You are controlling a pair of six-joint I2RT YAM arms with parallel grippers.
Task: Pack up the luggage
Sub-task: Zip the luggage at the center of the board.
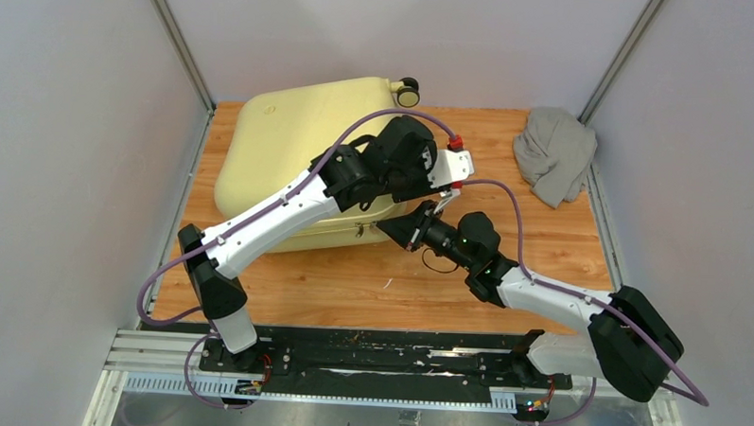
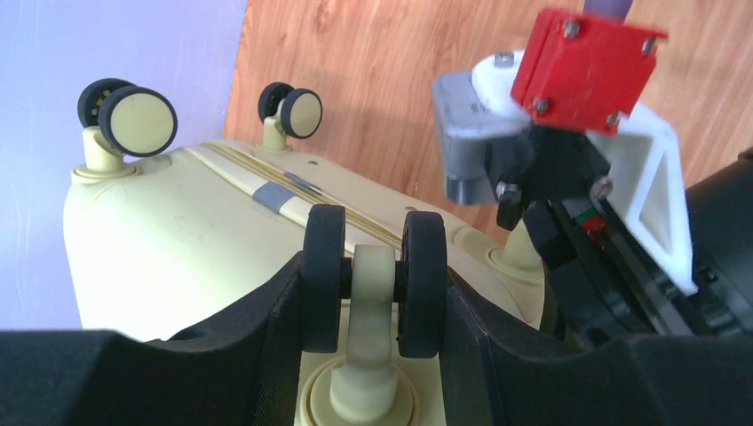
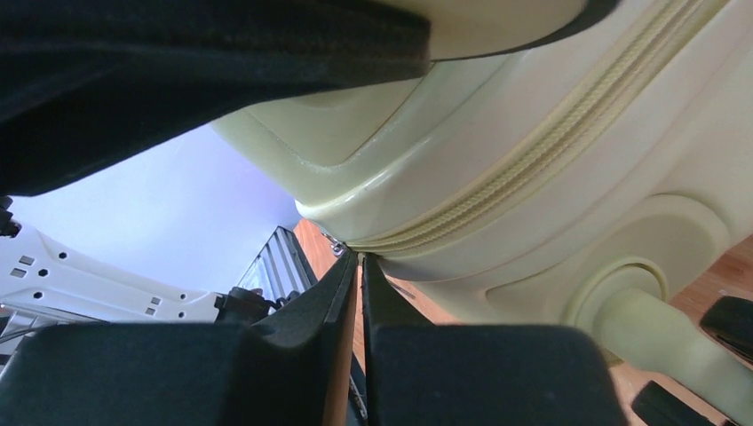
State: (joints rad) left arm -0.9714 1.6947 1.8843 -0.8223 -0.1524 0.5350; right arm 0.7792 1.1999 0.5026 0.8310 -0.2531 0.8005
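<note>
The wooden table carries the luggage, a pale yellow hard-shell suitcase lying flat and zipped shut on the far left part of the top. The left arm reaches across its lid to the near right corner, and the right arm comes in low to the same corner. A crumpled grey cloth garment lies well apart at the far right. The left gripper is clamped on a twin caster wheel, one finger against each black tyre. The right gripper has its fingers drawn nearly together, tips at the zipper seam; whether they pinch anything cannot be told.
</note>
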